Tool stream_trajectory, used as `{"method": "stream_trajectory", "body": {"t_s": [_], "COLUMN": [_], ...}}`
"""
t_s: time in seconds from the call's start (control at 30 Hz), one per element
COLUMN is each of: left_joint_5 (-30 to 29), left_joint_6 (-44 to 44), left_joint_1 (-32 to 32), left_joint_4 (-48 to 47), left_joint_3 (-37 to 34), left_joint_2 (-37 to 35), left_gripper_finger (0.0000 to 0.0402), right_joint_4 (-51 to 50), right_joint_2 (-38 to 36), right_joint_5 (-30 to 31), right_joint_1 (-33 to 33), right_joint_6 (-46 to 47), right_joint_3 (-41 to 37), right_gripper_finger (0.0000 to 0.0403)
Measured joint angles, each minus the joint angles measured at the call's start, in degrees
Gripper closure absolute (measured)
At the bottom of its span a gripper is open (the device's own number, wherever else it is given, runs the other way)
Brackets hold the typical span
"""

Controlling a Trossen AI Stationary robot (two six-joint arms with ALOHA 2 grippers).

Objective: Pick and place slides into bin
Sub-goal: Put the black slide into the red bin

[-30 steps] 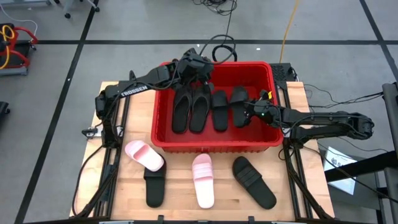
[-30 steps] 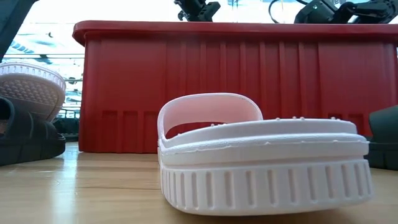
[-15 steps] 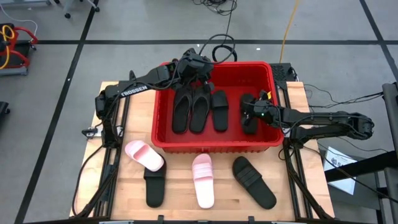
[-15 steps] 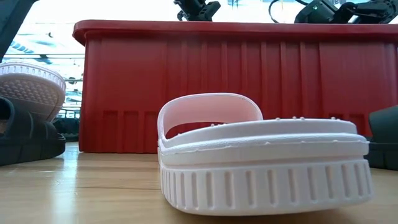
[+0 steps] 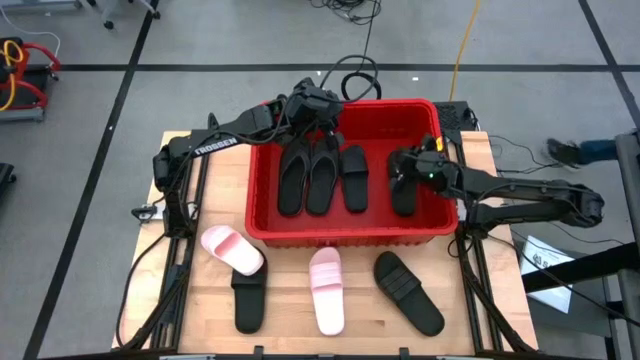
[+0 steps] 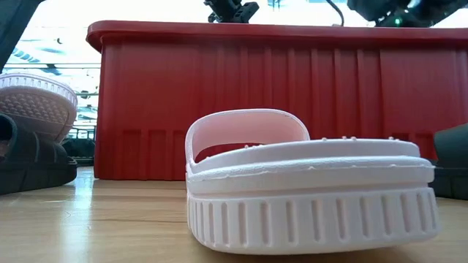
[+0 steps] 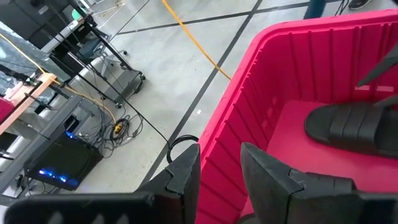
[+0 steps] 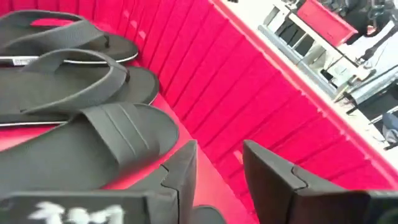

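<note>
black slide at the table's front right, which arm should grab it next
Right. The right gripper sits over the bin on that side, nearer the black slide; the left gripper is at the far rim.

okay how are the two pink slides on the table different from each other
The left pink slide lies at a slant across the table, while the middle pink slide lies roughly straight, lengthwise toward the bin. The left pink slide overlaps a black slide at one end; the middle pink slide lies apart, touching nothing. Both are light pink with a broad strap, sole down, and both are outside the bin.
</note>
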Motion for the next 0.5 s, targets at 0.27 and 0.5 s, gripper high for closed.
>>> {"method": "stream_trajectory", "body": {"t_s": [0.27,0.5], "left_joint_5": [-0.02,-0.02], "left_joint_6": [0.29,0.49], "left_joint_1": [0.0,0.0], "left_joint_4": [0.01,0.01], "left_joint_3": [0.0,0.0], "left_joint_2": [0.0,0.0], "left_gripper_finger": [0.0279,0.0279], "right_joint_4": [-9.82,-18.9], "right_joint_2": [0.17,0.68], "right_joint_5": [0.17,-1.01], "right_joint_1": [-0.65,-5.27], "right_joint_6": [-5.09,-1.8], "right_joint_3": [8.99,18.82], "right_gripper_finger": [0.0287,0.0289]}}
